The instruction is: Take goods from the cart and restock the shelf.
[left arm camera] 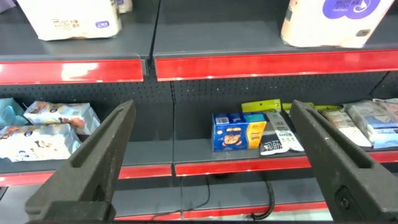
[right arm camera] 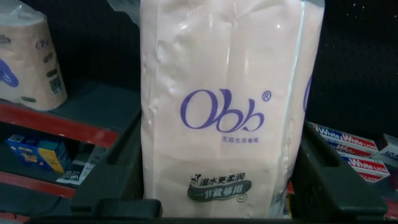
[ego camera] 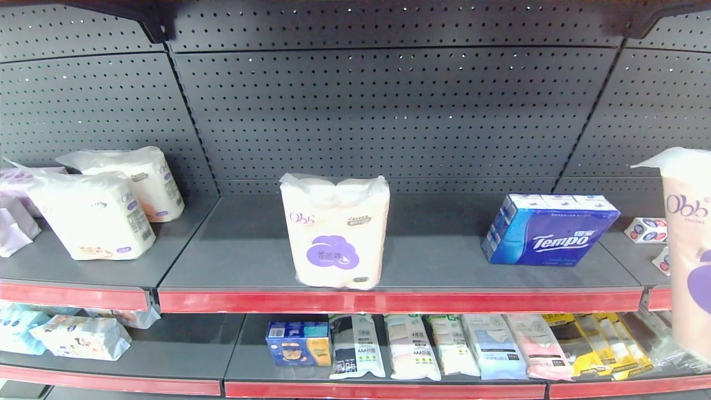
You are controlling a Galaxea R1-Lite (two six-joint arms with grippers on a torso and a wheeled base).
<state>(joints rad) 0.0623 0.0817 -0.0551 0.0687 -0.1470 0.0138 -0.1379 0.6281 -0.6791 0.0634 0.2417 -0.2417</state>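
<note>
- My right fingers are closed against both sides of a tall pink pack of paper rolls. One finger presses each flank, and the pack stands between them.
- The landmark is the matching roll pack that stands alone at the front of the upper shelf, near the middle of its red edge strip.
- The pink pack of paper rolls is held well to the right of that landmark, and also to the right of the blue tissue box. It hangs in the air in front of the shelf line.
- Its long axis is upright, like the landmark's, and its sealed crimp is at the top.
- My left fingers are spread wide and hold nothing. They are lower than the landmark and face the shelf beneath it, where a small blue carton sits beside flat packets.
- There is bare shelf between the landmark and the blue tissue box. A narrower bare strip lies right of the box, nearer my load.
- Judgement: the right arm is the one to do the placing. The open ground lies to the left of the load and farther in, so I would carry the pack leftward and forward with its upright axis unchanged, then set it down on its base.
</note>
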